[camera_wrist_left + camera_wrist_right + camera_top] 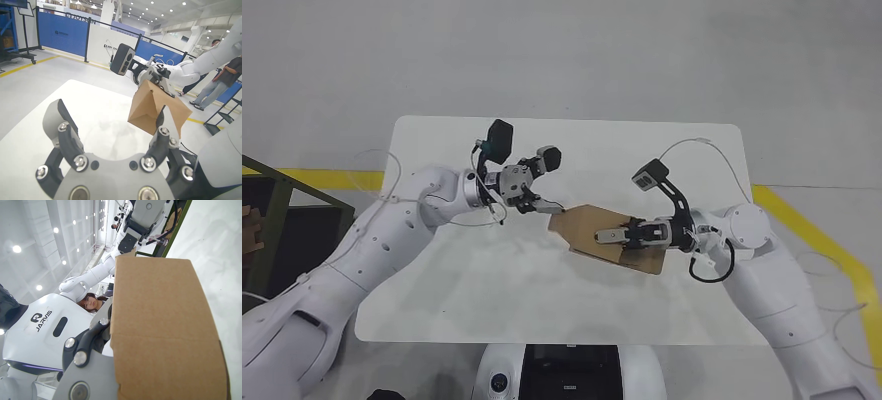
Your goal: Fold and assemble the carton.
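Right gripper (pixel 604 237) clamps the carton (pixel 580 222) mid-frame.
Left gripper (pixel 540 183) gapes wide just left of it, one fingertip at its end.

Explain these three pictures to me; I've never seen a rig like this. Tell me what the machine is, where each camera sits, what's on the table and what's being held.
This is a white robot with two arms, working at a white table. The top view looks down from a camera above its arms. The other two views come from cameras on its wrists, so each shows that arm's own end effector up close. The work item is a brown cardboard carton, partly folded. The right end effector is clamped on it and seems to hold it off the table. The left end effector is open, with one finger close to the carton's edge; I cannot tell whether it touches.
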Robot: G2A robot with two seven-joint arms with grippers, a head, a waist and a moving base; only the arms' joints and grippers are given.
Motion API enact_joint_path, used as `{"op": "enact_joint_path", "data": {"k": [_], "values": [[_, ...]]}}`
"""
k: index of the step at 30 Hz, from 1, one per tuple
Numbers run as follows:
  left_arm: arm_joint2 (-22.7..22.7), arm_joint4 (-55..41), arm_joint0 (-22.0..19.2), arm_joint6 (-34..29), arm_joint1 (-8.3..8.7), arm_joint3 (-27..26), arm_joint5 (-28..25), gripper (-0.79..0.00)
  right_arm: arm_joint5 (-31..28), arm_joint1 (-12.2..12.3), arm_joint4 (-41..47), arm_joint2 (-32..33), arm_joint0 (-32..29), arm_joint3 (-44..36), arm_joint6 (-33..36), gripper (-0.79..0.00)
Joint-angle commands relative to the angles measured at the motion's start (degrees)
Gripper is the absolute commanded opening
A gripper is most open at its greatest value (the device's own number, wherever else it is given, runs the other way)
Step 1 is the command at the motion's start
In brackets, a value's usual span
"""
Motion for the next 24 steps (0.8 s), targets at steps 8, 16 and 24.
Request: {"op": "enact_joint_path", "data": {"k": [8,16,24], "values": [[1.5,0.3,-0.5,-1.0,-0.73,-0.2,0.0,0.000,0.0,0.0,0.2,0.0,-0.1,-0.4,-0.2,-0.785],[2.9,1.2,-0.7,-1.4,-1.32,-0.5,0.0,0.000,0.0,-0.1,0.9,0.0,-0.2,-0.2,-0.3,-0.785],[4.1,1.6,-1.1,-1.6,-1.91,0.6,0.0,0.000,0.3,-0.3,1.3,-0.3,0.2,0.3,-0.2,-0.785]]}}
